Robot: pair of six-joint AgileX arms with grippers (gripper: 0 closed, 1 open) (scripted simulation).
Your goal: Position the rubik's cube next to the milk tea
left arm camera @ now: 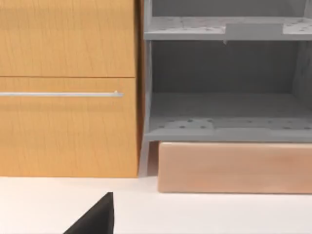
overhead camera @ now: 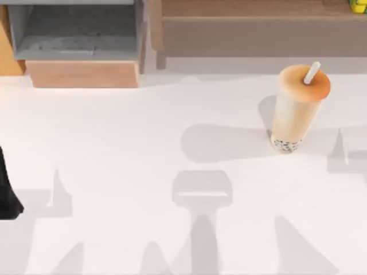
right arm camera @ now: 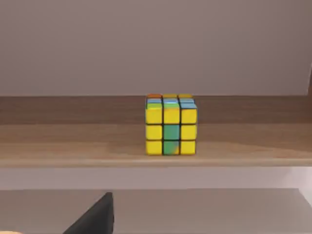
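One cube mattered: the rubik's cube (right arm camera: 170, 125) sat on the wooden shelf (right arm camera: 73, 141) at the table's far right, straight ahead of the right arm's camera and well apart from the milk tea (overhead camera: 297, 109), though I could not tell that pincer's state.

rubik's cube (overhead camera: 359, 6) in top view is clipped by the top-right corner, just a yellow-green sliver on the wooden shelf (overhead camera: 252, 8); the shelf's back runs off the top edge. Grey open cabinet (overhead camera: 77, 28) also cut at the top. Left gripper finger is a dark shape clipped by the left edge, the rest of the gripper out of frame. Each wrist view has one dark finger (left arm camera: 97, 219) (right arm camera: 97, 217) cut by the bottom edge, so the grip state can't be judged.
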